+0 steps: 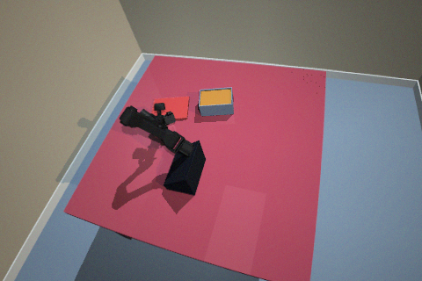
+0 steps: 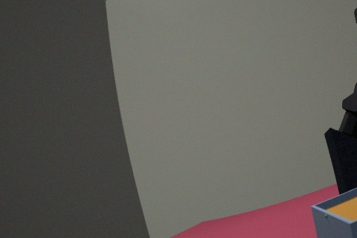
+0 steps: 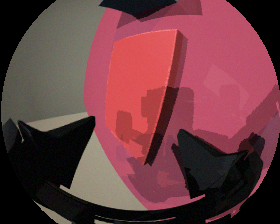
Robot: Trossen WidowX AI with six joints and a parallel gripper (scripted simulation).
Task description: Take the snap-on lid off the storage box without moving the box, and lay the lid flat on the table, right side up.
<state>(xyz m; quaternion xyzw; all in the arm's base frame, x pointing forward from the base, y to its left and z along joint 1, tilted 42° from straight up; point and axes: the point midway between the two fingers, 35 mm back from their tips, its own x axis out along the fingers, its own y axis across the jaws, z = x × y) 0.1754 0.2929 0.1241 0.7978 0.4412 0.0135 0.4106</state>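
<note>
The red lid (image 1: 181, 107) (image 3: 140, 70) appears to lie flat on the table, left of the storage box, with a smooth broad face up and one side wall visible in the wrist view. My gripper (image 1: 164, 112) (image 3: 138, 127) is open and empty above the lid's near left part, with the fingers clear of it in the wrist view. The storage box (image 1: 216, 110) (image 2: 332, 227) is blue-grey, upright and open, with an orange inside. It is cut off at the lower right in the exterior view. The lid's underside is hidden.
The pink table top (image 1: 264, 141) (image 2: 268, 220) carries the lid, the box and the dark arm base (image 1: 189, 172) (image 2: 347, 161). The base stands nearer the front edge than the lid and box. The table's left edge runs beyond the arm's raised elbow.
</note>
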